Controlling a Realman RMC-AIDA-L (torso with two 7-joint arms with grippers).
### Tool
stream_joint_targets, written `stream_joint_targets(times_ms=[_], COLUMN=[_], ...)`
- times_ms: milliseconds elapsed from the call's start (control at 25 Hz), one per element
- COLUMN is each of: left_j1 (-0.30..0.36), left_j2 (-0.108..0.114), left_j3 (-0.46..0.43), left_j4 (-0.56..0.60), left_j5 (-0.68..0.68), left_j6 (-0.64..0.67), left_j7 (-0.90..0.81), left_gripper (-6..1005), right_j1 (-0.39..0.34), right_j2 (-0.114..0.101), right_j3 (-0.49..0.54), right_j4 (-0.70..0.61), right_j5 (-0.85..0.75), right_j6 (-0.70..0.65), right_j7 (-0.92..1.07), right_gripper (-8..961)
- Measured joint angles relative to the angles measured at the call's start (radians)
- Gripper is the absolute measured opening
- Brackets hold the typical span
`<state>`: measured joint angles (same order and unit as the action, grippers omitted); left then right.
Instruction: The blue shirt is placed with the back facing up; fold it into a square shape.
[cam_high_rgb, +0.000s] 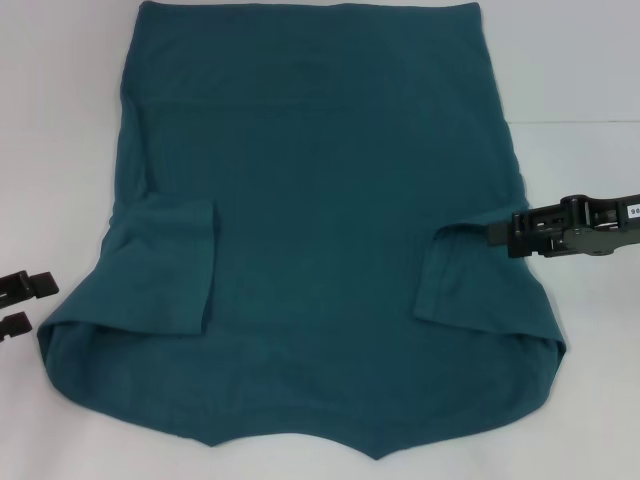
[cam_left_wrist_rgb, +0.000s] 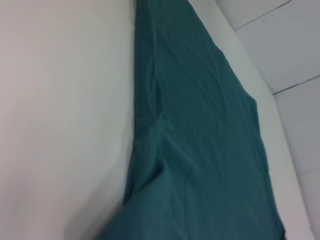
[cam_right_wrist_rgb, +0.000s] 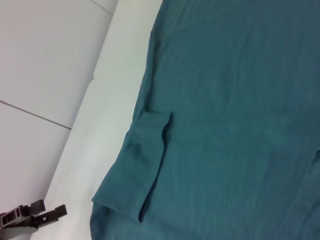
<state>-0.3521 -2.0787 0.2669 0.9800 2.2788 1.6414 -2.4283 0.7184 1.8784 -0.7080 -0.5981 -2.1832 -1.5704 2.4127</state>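
The blue shirt (cam_high_rgb: 320, 220) lies flat on the white table (cam_high_rgb: 60, 120), plain side up, with both sleeves folded inward over the body. It also shows in the left wrist view (cam_left_wrist_rgb: 200, 150) and the right wrist view (cam_right_wrist_rgb: 240, 110). My right gripper (cam_high_rgb: 500, 235) is at the shirt's right edge, beside the folded right sleeve (cam_high_rgb: 465, 275), with its fingers partly open. My left gripper (cam_high_rgb: 25, 303) is open and empty above the table, just left of the folded left sleeve (cam_high_rgb: 165, 265). It also shows far off in the right wrist view (cam_right_wrist_rgb: 47, 210).
Bare white table (cam_high_rgb: 590, 120) lies on both sides of the shirt. The shirt's near edge reaches almost to the front of the head view. A grey tiled floor (cam_right_wrist_rgb: 45, 65) lies beyond the table's edge.
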Motion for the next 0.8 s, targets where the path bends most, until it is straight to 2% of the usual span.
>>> stream_joint_targets(times_ms=[200,560,800], left_j1=[-0.005,-0.011,-0.010], left_j2=[0.000,-0.004,-0.007], left_j3=[-0.001,-0.003,-0.003], left_j4=[-0.042,-0.165,-0.199], left_j5=[0.001,-0.009,-0.051], left_j6=[-0.049,-0.243,-0.270], left_j7=[0.107,0.123,0.245], left_gripper=[871,871,871], right_j1=[-0.003,-0.008,-0.010], right_j2=[-0.002,0.005,0.007], right_j3=[0.002,0.008,0.009], right_j4=[0.000,0.000,0.004], right_j5=[-0.001,0.000,0.002], right_j6=[0.000,0.006,0.020], right_j7=[-0.029,-0.037,-0.037], right_gripper=[598,599,598])
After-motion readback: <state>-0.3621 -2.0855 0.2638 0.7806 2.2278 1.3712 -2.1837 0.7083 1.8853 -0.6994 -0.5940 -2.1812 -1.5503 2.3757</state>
